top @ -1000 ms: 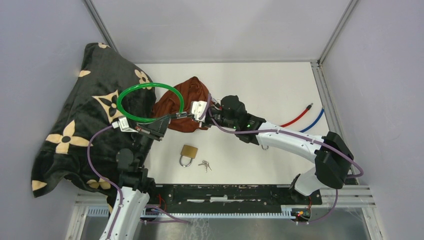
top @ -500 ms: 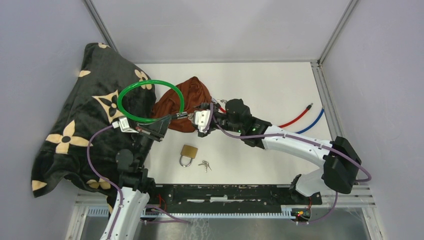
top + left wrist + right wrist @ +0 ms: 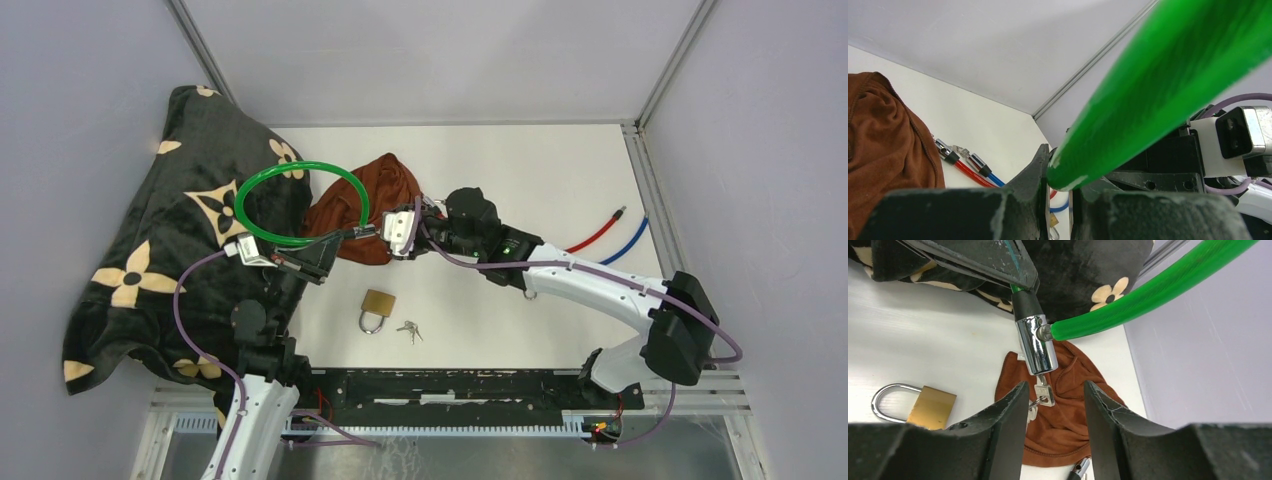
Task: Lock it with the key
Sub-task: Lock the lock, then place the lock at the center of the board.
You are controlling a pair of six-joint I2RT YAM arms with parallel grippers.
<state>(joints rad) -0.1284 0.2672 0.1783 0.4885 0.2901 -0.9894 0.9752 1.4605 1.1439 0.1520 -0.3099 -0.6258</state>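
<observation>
A green cable lock (image 3: 300, 168) hangs in a loop over the table, and my left gripper (image 3: 335, 240) is shut on its black end. In the left wrist view the green cable (image 3: 1158, 85) runs out from between the left gripper (image 3: 1060, 170) jaws. In the right wrist view the chrome lock barrel (image 3: 1036, 342) hangs below that end. A small key (image 3: 1044, 392) on a ring sticks out of the barrel's bottom. My right gripper (image 3: 1054, 390) is open with the key between its fingers, close to the left finger. It faces the barrel (image 3: 398, 232).
A brass padlock (image 3: 377, 307) and a small bunch of keys (image 3: 409, 329) lie near the front. A brown cloth (image 3: 375, 195) lies under the barrel, and a black patterned blanket (image 3: 170, 240) fills the left side. Red (image 3: 595, 238) and blue (image 3: 620, 250) cables lie at the right.
My right gripper has opened and shifted slightly beside the lock barrel. The left arm and the green loop have stayed put.
</observation>
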